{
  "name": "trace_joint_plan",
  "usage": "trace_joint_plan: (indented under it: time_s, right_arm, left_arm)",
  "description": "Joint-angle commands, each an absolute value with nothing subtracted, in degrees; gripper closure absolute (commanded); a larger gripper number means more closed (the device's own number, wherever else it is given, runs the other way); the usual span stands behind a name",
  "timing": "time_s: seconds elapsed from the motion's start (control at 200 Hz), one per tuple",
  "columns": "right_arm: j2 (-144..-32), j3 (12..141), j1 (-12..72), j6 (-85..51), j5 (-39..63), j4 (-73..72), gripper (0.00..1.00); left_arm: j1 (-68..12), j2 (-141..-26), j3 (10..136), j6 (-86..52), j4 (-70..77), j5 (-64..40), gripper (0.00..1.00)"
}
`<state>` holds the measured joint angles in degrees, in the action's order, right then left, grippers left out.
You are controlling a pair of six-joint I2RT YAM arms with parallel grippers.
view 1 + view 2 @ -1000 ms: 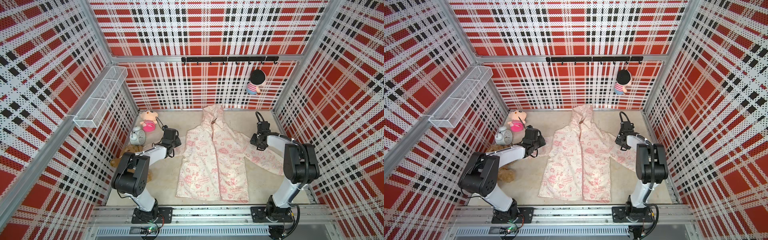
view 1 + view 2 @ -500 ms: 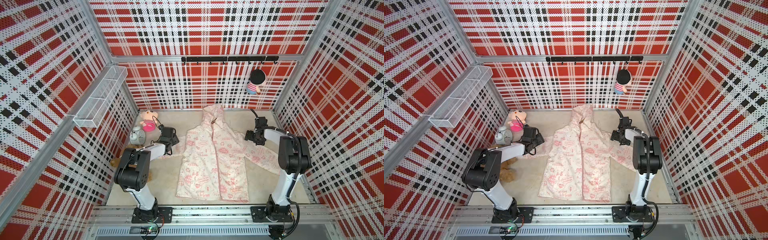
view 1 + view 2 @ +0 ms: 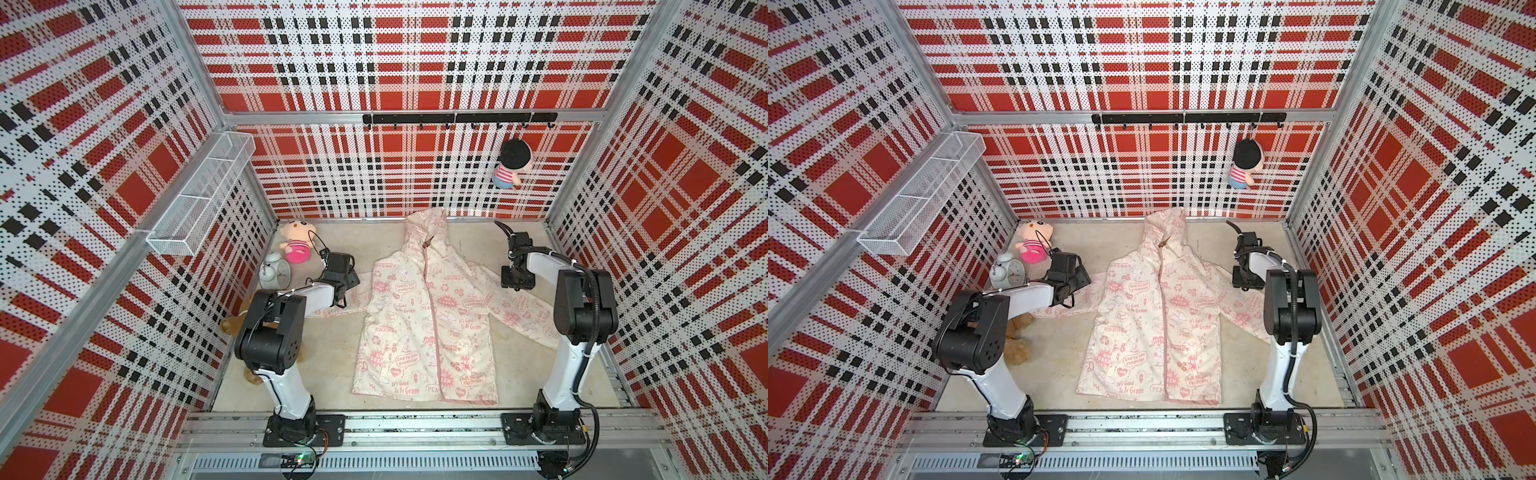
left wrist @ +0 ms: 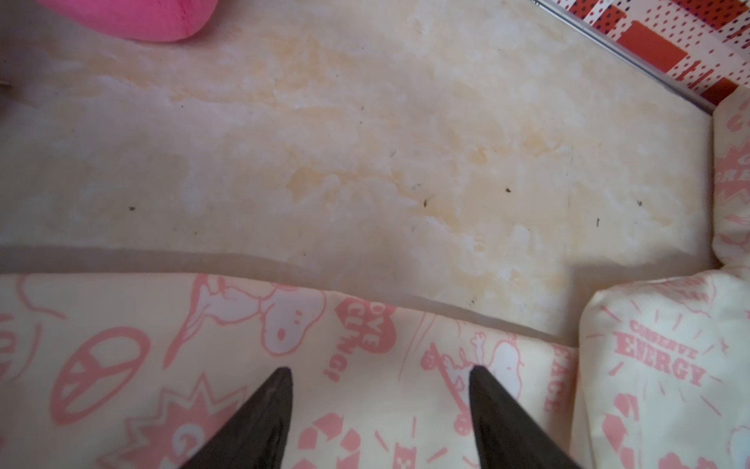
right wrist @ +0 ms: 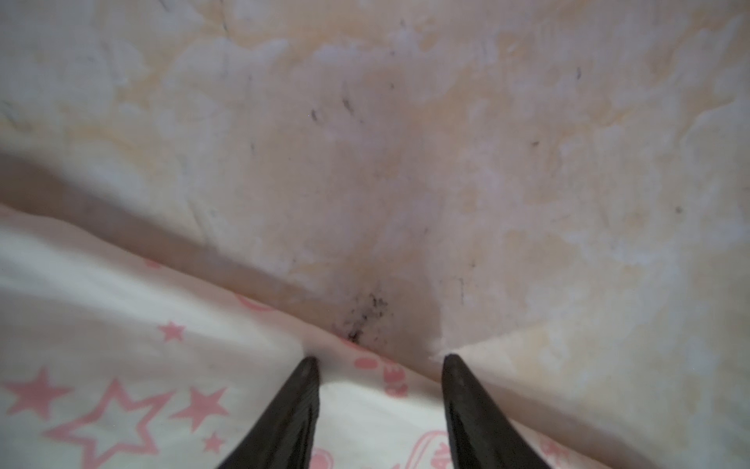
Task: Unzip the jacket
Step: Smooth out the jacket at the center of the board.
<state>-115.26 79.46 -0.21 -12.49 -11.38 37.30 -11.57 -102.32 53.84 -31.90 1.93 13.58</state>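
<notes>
1. Jacket [image 3: 395, 332] position: flat on the counter [image 3: 328, 374], front side up, near the centre in both top views [image 3: 1125, 332]. The hood points to 12 o'clock, near the foot of the back wall. The hem lies at 6 o'clock.
2. Zipper [image 3: 432, 332]: a pink line from collar to hem along the 12-to-6 axis. The two front panels meet along its whole visible length.
3. Sleeves: one extends toward 9 o'clock, the other toward 4 o'clock. Both rest on the counter.
4. Left hand [image 3: 348, 282]: over the 9 o'clock sleeve, close to the shoulder. In the left wrist view the hand [image 4: 379, 369] has its fingers [image 4: 264, 414] apart above the printed cloth. Nothing is pinched between them.
5. Right hand [image 3: 517, 284]: over the upper edge of the 4 o'clock sleeve. In the right wrist view the hand [image 5: 377, 359] has its fingers apart, straddling the sleeve edge. No cloth is clamped. Whether the tips touch the cloth cannot be told.
6. Other items:
   - A pink plush toy [image 3: 295, 245] and an alarm clock [image 3: 274, 272] sit at 10 o'clock.
   - A brown teddy bear [image 3: 230, 325] lies at 9 o'clock, partly hidden behind the left arm.
   - A doll [image 3: 511, 164] hangs from the hook rail [image 3: 415, 118] at 1 o'clock.
   - A wire basket [image 3: 199, 199] is fixed to the wall at 10 o'clock.
</notes>
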Motion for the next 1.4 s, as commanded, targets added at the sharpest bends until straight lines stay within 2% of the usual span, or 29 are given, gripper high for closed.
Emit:
trace_joint_plan:
  time_s: [0.0, 0.04, 0.17, 0.506, 0.636, 0.701, 0.767, 0.832, 0.927, 0.937, 1.052, 1.162, 1.263, 1.393]
  right_arm:
    - [-119.14, 78.29, -0.37, -10.49, -12.41, 40.25, 0.59]
    - [-119.52, 78.68, -0.42, -10.37, -12.72, 40.25, 0.65]
    - [-121.05, 81.51, -0.44, -10.04, -15.09, 41.22, 1.00]
    - [-124.06, 93.56, -1.64, -7.07, -25.47, 41.54, 1.00]
    - [-123.80, 94.92, -3.08, -6.68, -28.08, 42.01, 1.00]
    - [-123.26, 95.51, -3.37, -7.06, -28.57, 43.14, 1.00]
    - [-120.98, 94.80, -3.36, -7.29, -26.79, 42.64, 0.90]
    - [-117.38, 93.44, -3.30, -8.34, -23.22, 41.75, 0.69]
    - [-111.24, 90.96, -3.14, -9.91, -12.76, 38.49, 0.60]
    - [-110.60, 90.55, -3.00, -10.06, -11.41, 37.86, 0.59]
    - [-105.00, 86.11, -0.29, -10.39, 2.08, 29.71, 0.52]
    - [-105.36, 86.78, 3.28, -10.66, 7.35, 26.99, 0.51]
    - [-107.17, 87.64, 5.03, -11.79, 10.01, 26.87, 0.52]
    - [-108.03, 85.77, 6.33, -13.32, 11.29, 24.58, 0.52]
  left_arm:
    - [-12.05, -103.19, 54.90, -31.57, 1.63, 14.65, 0.29]
    - [-12.06, -103.23, 54.85, -31.47, 1.50, 14.85, 0.29]
    - [-11.98, -103.34, 54.93, -31.35, 1.40, 14.99, 0.30]
    - [-12.30, -103.15, 54.91, -31.05, 1.34, 14.93, 0.36]
    - [-12.93, -101.65, 55.23, -29.91, 2.38, 15.19, 0.36]
    - [-13.70, -100.31, 55.90, -28.21, 3.83, 15.47, 0.33]
    - [-17.11, -99.18, 57.72, -24.81, 5.85, 15.10, 0.29]
    - [-20.38, -98.99, 60.71, -21.42, 7.67, 16.12, 0.21]
    - [-24.40, -102.77, 68.33, -16.42, 7.52, 17.26, 0.05]
    - [-24.71, -103.52, 69.49, -16.37, 7.04, 17.23, 0.00]
    - [-25.90, -114.76, 84.26, -18.10, -0.37, 13.23, 0.02]
    - [-26.44, -127.68, 101.07, -20.78, -11.14, 11.14, 0.00]
    - [-27.37, -134.33, 108.53, -22.57, -15.49, 11.76, 0.11]
    - [-27.19, -136.48, 108.41, -23.55, -15.81, 11.39, 0.25]
